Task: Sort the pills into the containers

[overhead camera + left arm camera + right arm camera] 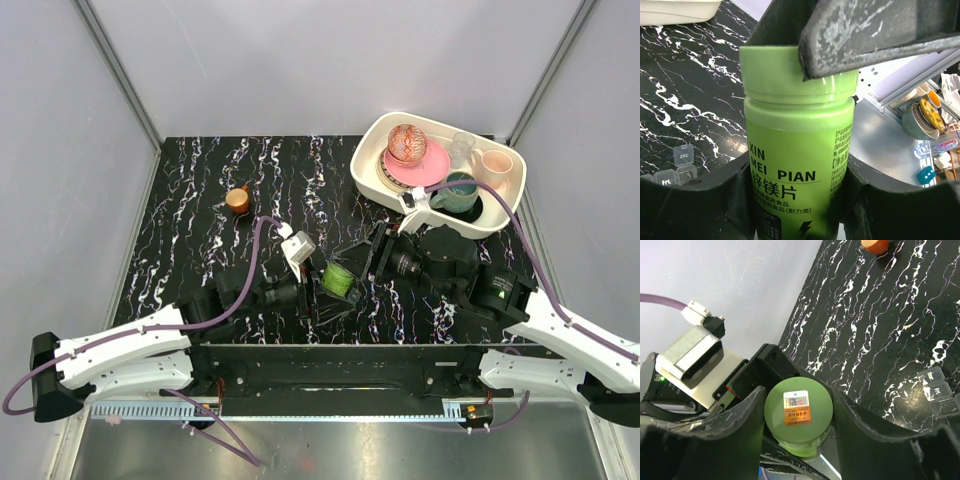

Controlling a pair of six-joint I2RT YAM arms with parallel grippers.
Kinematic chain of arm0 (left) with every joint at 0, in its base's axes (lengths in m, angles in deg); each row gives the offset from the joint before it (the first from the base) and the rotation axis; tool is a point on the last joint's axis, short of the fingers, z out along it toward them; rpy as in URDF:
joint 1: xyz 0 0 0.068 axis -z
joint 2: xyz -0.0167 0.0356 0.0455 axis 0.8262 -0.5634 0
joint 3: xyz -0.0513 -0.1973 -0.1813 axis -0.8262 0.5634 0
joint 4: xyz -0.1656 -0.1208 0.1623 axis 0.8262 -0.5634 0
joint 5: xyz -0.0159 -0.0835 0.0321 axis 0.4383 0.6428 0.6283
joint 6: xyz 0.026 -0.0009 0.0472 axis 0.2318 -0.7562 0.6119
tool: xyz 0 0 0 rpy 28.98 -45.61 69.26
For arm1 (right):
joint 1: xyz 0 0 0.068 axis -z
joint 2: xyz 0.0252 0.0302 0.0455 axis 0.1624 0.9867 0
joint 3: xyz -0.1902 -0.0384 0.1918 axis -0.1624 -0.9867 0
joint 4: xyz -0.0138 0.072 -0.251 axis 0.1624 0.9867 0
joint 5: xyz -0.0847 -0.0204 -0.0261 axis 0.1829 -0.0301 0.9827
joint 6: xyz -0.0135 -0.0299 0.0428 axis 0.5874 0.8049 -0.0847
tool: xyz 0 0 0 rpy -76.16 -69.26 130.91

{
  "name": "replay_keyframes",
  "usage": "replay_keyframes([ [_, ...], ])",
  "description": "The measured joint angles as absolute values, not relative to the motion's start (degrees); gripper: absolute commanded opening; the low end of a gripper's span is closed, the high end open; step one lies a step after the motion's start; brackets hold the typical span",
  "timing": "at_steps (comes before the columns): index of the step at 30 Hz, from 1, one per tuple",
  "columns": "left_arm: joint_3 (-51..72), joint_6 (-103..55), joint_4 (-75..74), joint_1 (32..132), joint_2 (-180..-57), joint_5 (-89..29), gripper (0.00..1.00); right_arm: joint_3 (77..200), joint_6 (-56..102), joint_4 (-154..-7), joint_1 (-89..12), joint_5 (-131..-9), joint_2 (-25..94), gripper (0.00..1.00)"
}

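Black white-veined marble table [190,200], pale grey walls [320,60] on three sides, metal corner posts [118,75], soft even light.

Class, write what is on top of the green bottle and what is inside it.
A white and orange sticker sits on its cap. The cap is on, so the contents of the green bottle are hidden.

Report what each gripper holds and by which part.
Left gripper clamps the green bottle at its lower body; right gripper grips its cap.
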State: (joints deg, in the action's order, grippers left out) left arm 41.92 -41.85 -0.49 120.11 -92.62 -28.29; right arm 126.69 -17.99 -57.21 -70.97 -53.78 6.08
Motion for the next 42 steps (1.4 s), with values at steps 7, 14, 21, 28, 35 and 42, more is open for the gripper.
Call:
replay_keyframes([
  [7, 41.90, -41.94, -0.49, 120.11, -92.60, -28.42, 0.00, 126.52, -15.26, -57.78, -70.95, -54.96, 5.99, 0.17],
  [14, 42.31, -42.03, 1.32, 120.46, -92.12, -25.27, 0.00, 122.80, -6.58, -63.09, -70.95, -59.77, 1.91, 0.06],
  [21, 44.76, -42.18, 7.79, 120.92, -90.59, -17.49, 0.00, 120.03, 1.86, -68.53, -70.91, -70.46, -2.01, 0.00],
  [28, 44.87, -42.79, 11.05, 121.05, -90.59, -9.99, 0.00, 115.98, 6.27, -76.53, -70.56, -80.28, -5.09, 0.00],
  [35, 44.87, -43.62, 12.73, 121.14, -90.09, -6.17, 0.00, 114.08, 7.45, -82.21, -70.41, -85.83, -5.70, 0.00],
  [42, 44.87, -43.75, 14.54, 121.14, -89.91, -4.86, 0.00, 113.82, 7.17, -84.81, -70.41, -87.84, -5.57, 0.58],
])
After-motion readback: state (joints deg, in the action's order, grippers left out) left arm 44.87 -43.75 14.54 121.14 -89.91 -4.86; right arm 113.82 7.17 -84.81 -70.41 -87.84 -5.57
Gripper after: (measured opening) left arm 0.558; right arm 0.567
